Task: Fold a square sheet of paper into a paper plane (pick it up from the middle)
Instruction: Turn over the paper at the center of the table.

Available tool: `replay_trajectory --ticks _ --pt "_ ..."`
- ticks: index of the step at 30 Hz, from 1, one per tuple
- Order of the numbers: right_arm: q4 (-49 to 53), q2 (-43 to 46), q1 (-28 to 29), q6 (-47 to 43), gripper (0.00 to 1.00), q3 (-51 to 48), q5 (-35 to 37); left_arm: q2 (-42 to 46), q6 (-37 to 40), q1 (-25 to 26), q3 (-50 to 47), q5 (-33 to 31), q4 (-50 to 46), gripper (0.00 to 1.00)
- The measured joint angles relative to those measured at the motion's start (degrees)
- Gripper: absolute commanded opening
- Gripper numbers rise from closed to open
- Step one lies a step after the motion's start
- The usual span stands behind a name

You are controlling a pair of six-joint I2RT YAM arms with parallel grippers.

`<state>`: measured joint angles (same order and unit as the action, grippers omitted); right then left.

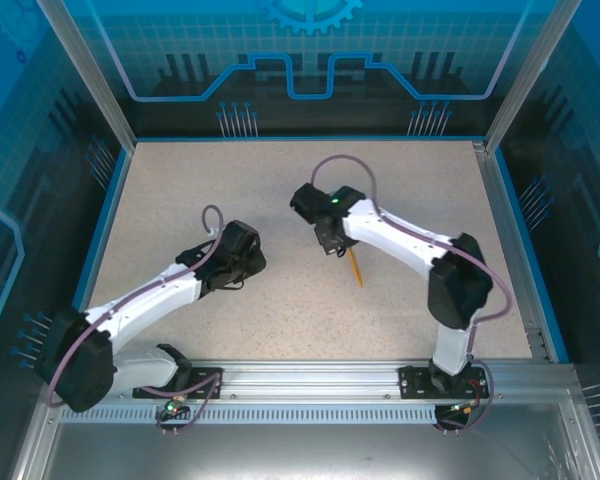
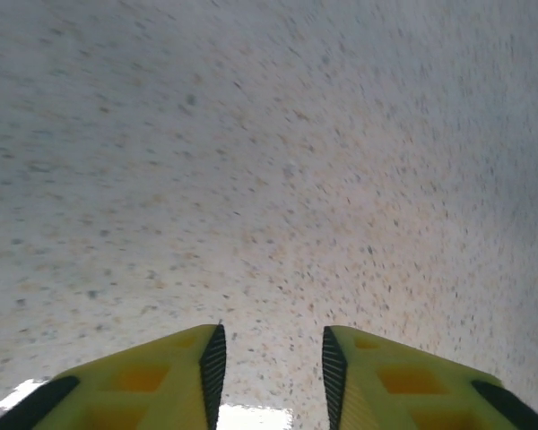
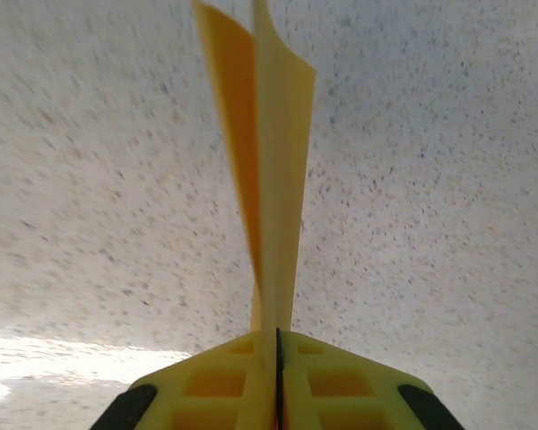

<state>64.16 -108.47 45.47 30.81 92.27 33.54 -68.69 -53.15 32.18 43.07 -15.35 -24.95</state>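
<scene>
A speckled bench (image 1: 280, 310) seen from above, with two white robot arms. The right arm's base (image 1: 450, 382) sits at the near edge. Beyond that base and to its left, near the bench's middle, the right arm's jaws are pressed together on one end of the orange paper (image 1: 356, 268), a slim, creased strip slanting down from them. Whether its far tip touches the bench cannot be told.

From the right wrist, the orange paper (image 3: 273, 179) runs away from the closed yellow jaws, its two layers splaying apart toward the free end.

Much farther left of the base, the left arm's jaws stand partly open with nothing between them, over bare bench.

The paper looks feather-light, thin and floppy, easy to crumple or let slip. A hold across the centre crease, near the middle, would likely keep the layers together.
</scene>
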Motion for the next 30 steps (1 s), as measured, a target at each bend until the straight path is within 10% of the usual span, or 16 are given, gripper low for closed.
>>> replay_trajectory --ticks 12,19,26,30 --pt "6.2 -25.6 8.9 3.1 0.36 20.8 -6.1 14.4 -7.0 -0.5 -6.8 -8.5 -4.9 0.46" --pt "-9.1 -13.4 8.9 1.4 0.68 7.4 -24.2 14.8 -7.0 -0.5 -6.9 -8.9 -5.4 0.48" --pt "-31.0 14.1 -2.8 1.9 0.36 -17.0 -41.9 13.4 -6.3 -0.7 -6.9 -6.5 -4.0 0.51" --pt "-40.1 13.9 -10.2 2.5 0.20 -24.6 -51.5 7.4 -4.8 -0.8 -6.7 -1.6 -1.3 0.51"
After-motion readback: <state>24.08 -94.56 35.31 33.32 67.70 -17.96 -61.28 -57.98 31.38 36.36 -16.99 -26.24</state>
